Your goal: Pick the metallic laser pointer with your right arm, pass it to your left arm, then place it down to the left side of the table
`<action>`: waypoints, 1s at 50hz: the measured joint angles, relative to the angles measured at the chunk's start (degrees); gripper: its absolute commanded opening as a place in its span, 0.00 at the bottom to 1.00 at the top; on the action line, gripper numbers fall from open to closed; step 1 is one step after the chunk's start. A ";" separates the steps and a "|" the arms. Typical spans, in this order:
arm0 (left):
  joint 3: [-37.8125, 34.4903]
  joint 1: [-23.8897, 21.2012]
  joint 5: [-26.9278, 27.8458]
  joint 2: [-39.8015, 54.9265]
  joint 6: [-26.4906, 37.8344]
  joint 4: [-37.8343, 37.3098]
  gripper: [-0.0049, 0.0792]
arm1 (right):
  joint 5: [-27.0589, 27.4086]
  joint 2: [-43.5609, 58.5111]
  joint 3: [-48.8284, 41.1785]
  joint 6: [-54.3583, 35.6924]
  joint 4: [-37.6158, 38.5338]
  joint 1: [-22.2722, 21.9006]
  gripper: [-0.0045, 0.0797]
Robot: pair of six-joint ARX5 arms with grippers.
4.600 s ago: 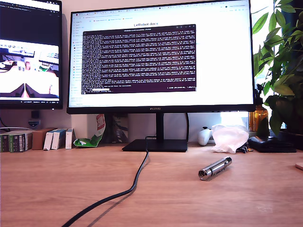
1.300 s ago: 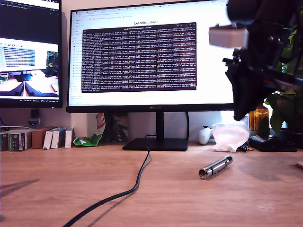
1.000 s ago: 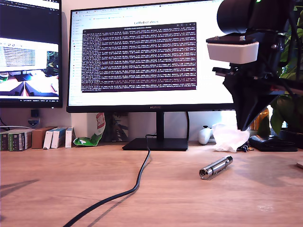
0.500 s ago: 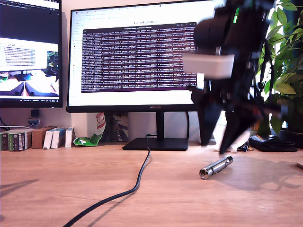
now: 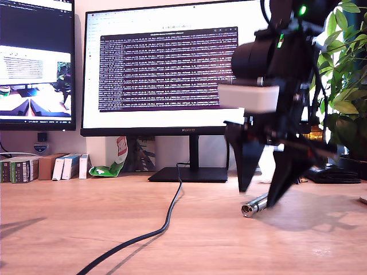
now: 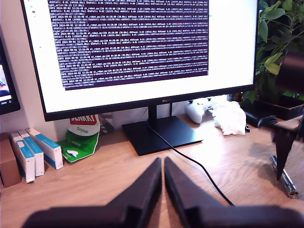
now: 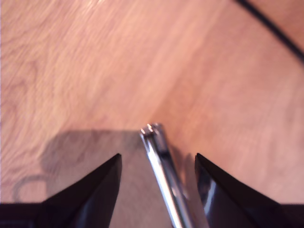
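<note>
The metallic laser pointer lies on the wood-grain table toward the exterior view's right, its lens end facing the camera. The black arm with the white block hangs over it. My second gripper is open, one pointed jaw on each side of the pointer. In the second wrist view the pointer lies between the open gripper jaws, touching neither. My first gripper is shut and holds nothing. It is low over the table and looks across at the pointer and the other arm's fingers.
A thick black cable runs from the monitor stand across the table to the front edge. Two monitors stand at the back. Small boxes line the exterior view's back left; a plant is at its right. White tissue lies behind.
The second arm came in from the exterior view's upper right, descended, and opened its jaws around the pointer. The pointer itself has not moved.
</note>
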 measured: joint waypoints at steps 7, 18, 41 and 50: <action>0.00 0.00 0.00 0.00 0.00 0.00 0.03 | -1.29 0.26 0.48 -0.74 0.24 -0.02 0.51; 0.00 0.00 0.00 0.00 0.00 0.00 0.03 | -2.40 0.28 0.48 -0.74 -0.57 -0.48 0.35; 0.00 0.00 0.00 0.00 0.00 0.00 0.03 | -2.93 0.28 0.48 -0.79 -2.10 -1.68 0.04; 0.00 0.00 0.00 0.00 0.00 0.00 0.03 | -2.93 0.28 0.48 -0.72 -1.75 -1.55 0.04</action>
